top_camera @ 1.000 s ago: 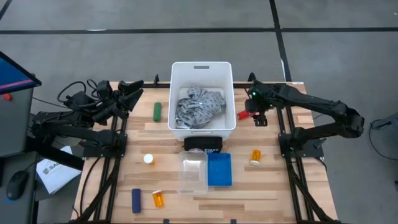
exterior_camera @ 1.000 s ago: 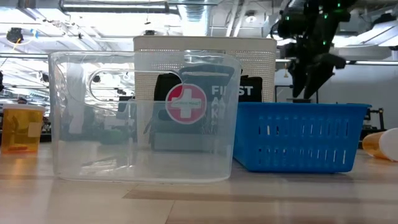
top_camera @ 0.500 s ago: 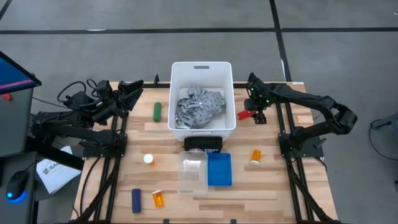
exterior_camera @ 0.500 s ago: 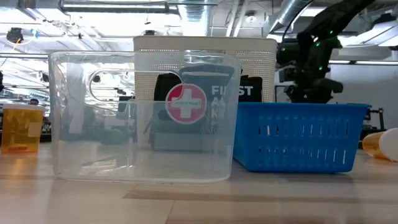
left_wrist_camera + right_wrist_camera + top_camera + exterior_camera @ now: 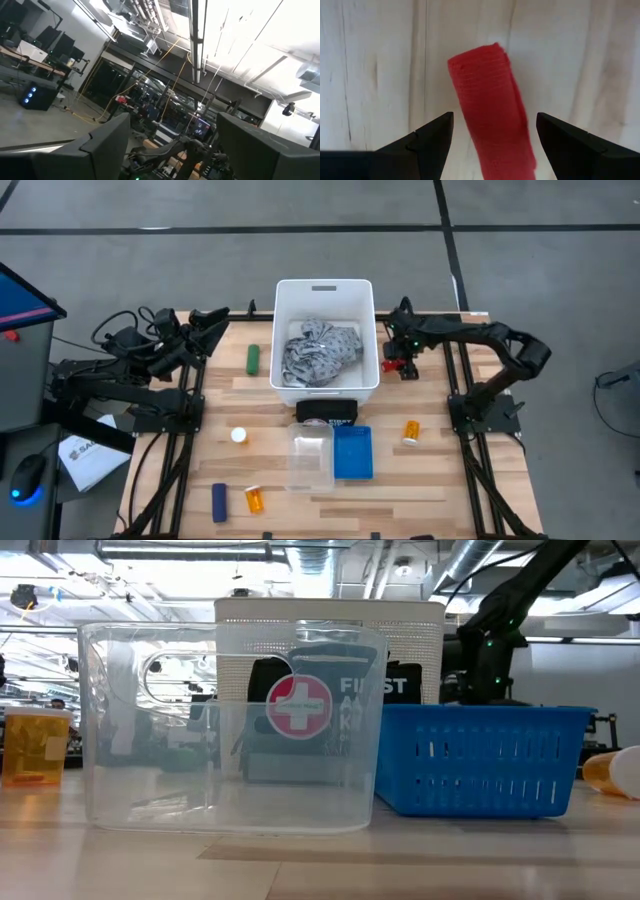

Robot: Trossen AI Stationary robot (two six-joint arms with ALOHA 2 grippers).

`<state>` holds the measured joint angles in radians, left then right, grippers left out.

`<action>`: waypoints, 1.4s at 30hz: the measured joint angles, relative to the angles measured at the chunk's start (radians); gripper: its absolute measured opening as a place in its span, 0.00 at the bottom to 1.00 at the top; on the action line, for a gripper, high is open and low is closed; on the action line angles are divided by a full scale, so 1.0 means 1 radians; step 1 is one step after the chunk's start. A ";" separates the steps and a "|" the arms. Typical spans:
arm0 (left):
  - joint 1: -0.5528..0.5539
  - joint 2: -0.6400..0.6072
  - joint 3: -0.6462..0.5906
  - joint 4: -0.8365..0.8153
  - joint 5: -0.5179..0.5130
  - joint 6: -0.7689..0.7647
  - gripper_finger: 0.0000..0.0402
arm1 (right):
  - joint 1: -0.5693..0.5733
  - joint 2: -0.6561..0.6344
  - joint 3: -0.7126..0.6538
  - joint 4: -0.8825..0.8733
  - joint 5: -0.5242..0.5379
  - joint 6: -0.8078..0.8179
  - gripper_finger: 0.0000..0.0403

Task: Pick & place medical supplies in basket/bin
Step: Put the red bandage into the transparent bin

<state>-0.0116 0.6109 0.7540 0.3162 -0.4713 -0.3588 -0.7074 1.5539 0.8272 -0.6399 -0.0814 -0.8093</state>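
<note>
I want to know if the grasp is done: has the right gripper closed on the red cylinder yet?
No: in the right wrist view the right gripper is open, its fingers standing clear on either side of the red cylinder lying on the table.

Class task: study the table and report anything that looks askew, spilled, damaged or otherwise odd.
Nothing looks spilled or damaged. The grey cloth lies crumpled in the white tub, and the green, blue and red cylinders lie on their sides on the table. The right pincer is open astride the red one.
</note>
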 joint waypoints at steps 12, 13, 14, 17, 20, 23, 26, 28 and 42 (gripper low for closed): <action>0.000 0.000 0.000 -0.001 0.000 -0.023 0.72 | 0.020 0.066 0.000 0.001 0.064 0.139 0.34; 0.000 0.000 0.000 -0.001 0.000 -0.024 0.72 | 0.013 0.054 0.000 -0.010 0.072 0.161 0.28; 0.000 0.000 0.000 -0.001 0.000 -0.024 0.72 | 0.003 0.039 0.000 -0.026 0.077 0.188 0.22; 0.000 0.000 0.000 -0.001 0.001 -0.024 0.72 | -0.030 -0.019 0.000 -0.104 0.073 0.283 0.12; 0.000 0.000 0.000 -0.001 0.001 -0.024 0.72 | -0.054 -0.117 0.000 -0.206 0.006 0.407 0.13; 0.000 0.000 0.000 -0.001 0.018 -0.025 0.72 | -0.026 -0.250 0.000 -0.299 -0.090 0.567 0.13; 0.000 0.000 0.000 -0.001 0.037 -0.038 0.72 | 0.066 -0.398 0.002 -0.379 -0.167 0.741 0.13; -0.001 0.000 0.000 -0.002 0.053 -0.039 0.72 | 0.155 -0.494 0.002 -0.424 -0.197 0.875 0.14; -0.066 0.010 0.000 -0.077 0.104 -0.042 0.72 | 0.985 -0.675 0.002 0.146 -0.225 1.767 0.14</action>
<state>-0.0779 0.6208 0.7536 0.2389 -0.3677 -0.4010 0.2777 0.8790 0.8294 -0.4939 -0.3067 0.9580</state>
